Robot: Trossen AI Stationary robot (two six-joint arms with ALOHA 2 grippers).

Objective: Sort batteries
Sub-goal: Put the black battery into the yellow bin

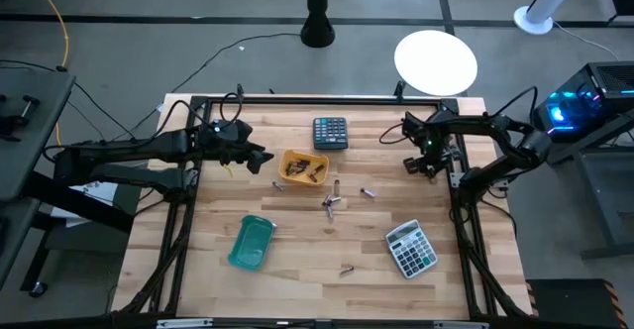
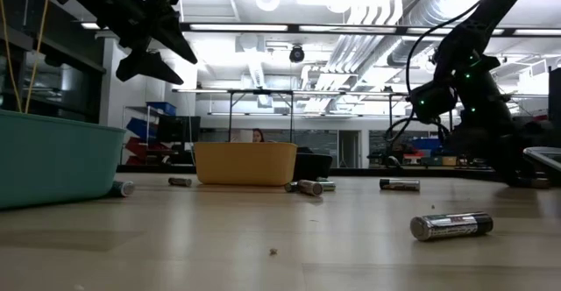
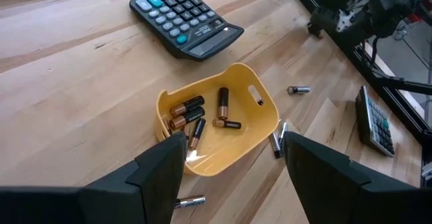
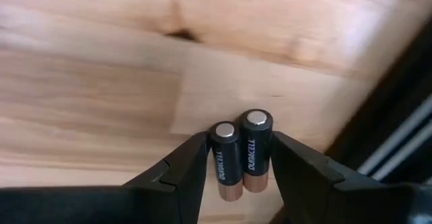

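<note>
High view showed the left gripper [image 1: 264, 158] poised just beside the yellow tray [image 1: 303, 167], its jaws spread wide and holding nothing. Left wrist view showed several copper-and-black batteries [image 3: 198, 117] lying inside that tray, with loose silvery cells [image 3: 298, 89] scattered on the wooden table [image 1: 297, 255] nearby. The right gripper [image 4: 239, 158] hung near the table's right frame rail, jaws closed on two black-and-copper cells [image 4: 237, 154] held side by side. A teal tray [image 1: 251, 242] sat toward the near left. One dark calculator [image 1: 331, 132] lay at the far side, one grey calculator [image 1: 411, 248] near right.
</note>
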